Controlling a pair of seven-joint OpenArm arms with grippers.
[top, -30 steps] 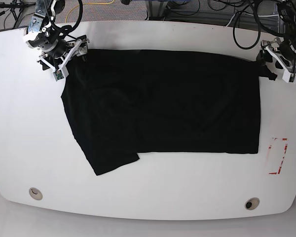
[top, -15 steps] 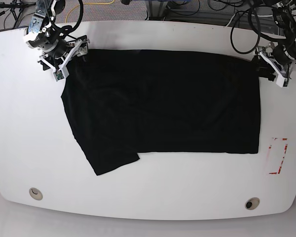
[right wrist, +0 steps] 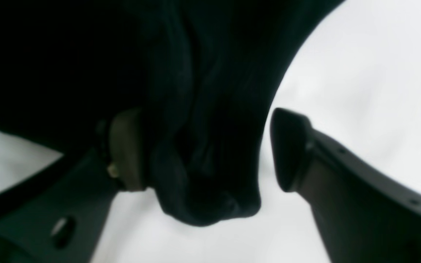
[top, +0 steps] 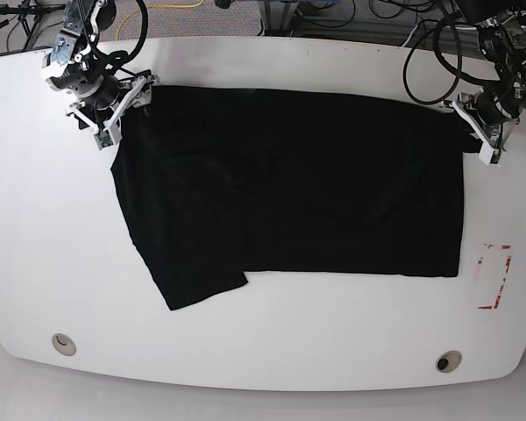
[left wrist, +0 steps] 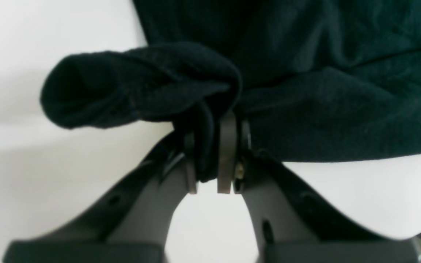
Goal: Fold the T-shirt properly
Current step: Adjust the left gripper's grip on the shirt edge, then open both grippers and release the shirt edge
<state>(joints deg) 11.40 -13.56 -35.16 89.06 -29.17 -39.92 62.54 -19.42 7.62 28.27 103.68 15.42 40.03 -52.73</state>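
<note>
The right pincer [top: 114,112] sits at the far-left corner of the shirt [top: 289,184] in the base view, low over the white desk [top: 35,228]; from its wrist camera the jaws stand spread, a bunched fold of cloth [right wrist: 203,164] hanging between them; one pad [right wrist: 126,149] touches the fold, the other pad [right wrist: 289,146] stands just clear of it (so nothing is pinched there).

The shirt lies flat across the middle of the desk, black and lightly wrinkled, its long upper edge running near the desk's far side; a sleeve [top: 188,272] juts out toward the front at the lower left; the right-hand edge is straight.

A red mark [top: 495,276] shows on the desk just right of the shirt's lower right corner; two round holes [top: 63,343] lie near the front edge, one at each end.

The left pincer [top: 475,132] is at the shirt's far-right corner; its wrist view shows the jaws pressed together on a thin pleat of cloth [left wrist: 205,146], a rolled lump of cloth [left wrist: 130,87] bulging beside the tips; cables [top: 430,53] loop behind the arm.
</note>
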